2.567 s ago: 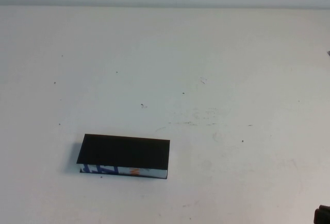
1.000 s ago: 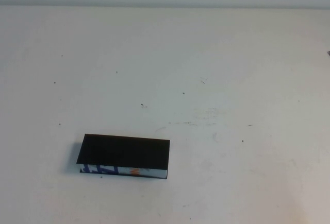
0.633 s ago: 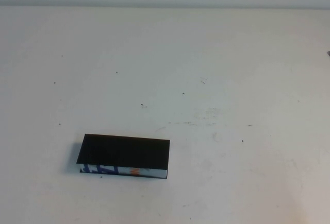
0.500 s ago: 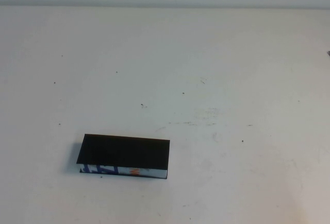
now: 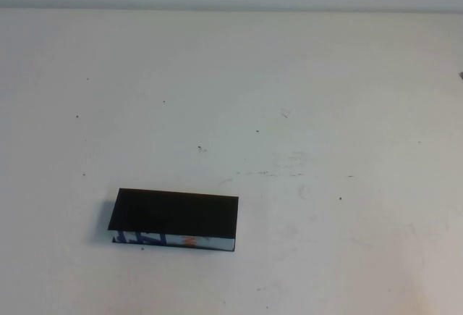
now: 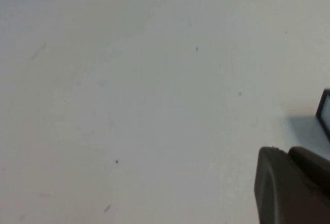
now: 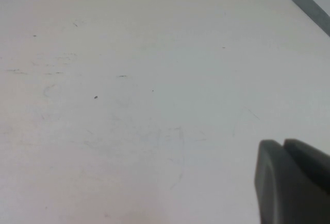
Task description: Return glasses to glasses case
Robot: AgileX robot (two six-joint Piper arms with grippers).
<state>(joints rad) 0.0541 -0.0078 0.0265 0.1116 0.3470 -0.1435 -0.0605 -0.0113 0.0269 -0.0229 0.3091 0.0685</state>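
The glasses case (image 5: 173, 219) lies closed on the white table at the front left, black lid on top, its blue-white patterned side with an orange mark facing me. The glasses are not in view. Neither arm shows in the high view. My left gripper (image 6: 287, 153) is shut and empty over bare table, with a dark corner of the case (image 6: 324, 108) just beyond it. My right gripper (image 7: 282, 144) is shut and empty over bare, scuffed table, away from the case.
The white table (image 5: 304, 98) has small dark specks and faint scuffs near its middle. A grey strip (image 7: 312, 11) shows at the far edge in the right wrist view. The table's back edge (image 5: 231, 8) meets a pale wall.
A dark part of the right arm at the lower right corner of the high view has gone out of view. The case has not moved.
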